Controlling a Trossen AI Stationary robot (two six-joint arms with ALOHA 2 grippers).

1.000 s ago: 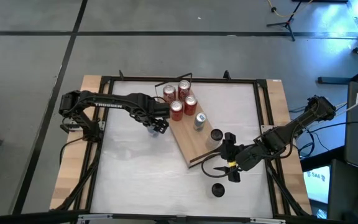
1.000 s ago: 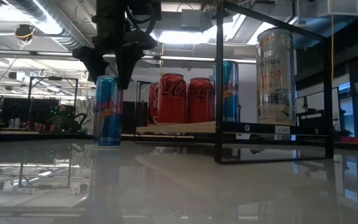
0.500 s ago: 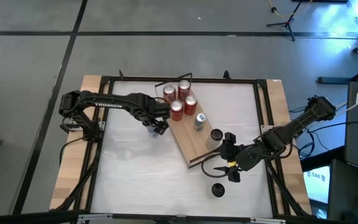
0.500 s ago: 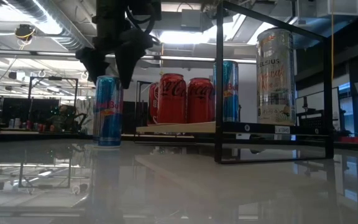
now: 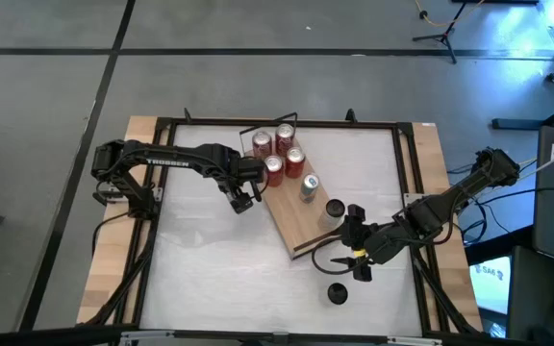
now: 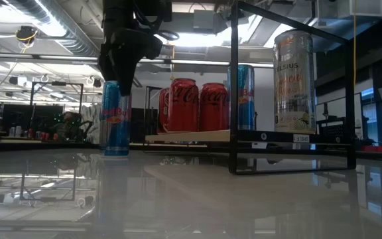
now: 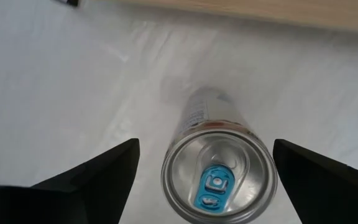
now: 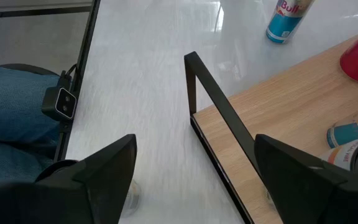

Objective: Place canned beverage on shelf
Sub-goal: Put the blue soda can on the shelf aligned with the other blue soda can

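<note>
From the low view, going near to far, we first meet the glossy white table [image 6: 191, 199], then the slim blue can [image 6: 116, 119] standing upright on it, off the shelf [image 5: 301, 223]. Our left gripper [image 7: 204, 180] hangs over this can with fingers [image 7: 98, 177] wide apart, holding nothing. To grasp well, we should go straight down until the fingers are on both sides of the smooth aluminium cylinder, then close. On the high view the light-wood shelf lies just at 3 o'clock of the can; it carries four round red cans [image 5: 279, 151]. Farther off, the right gripper [image 5: 357, 242] waits near its black wire rail [image 8: 219, 106], fingers apart.
</note>
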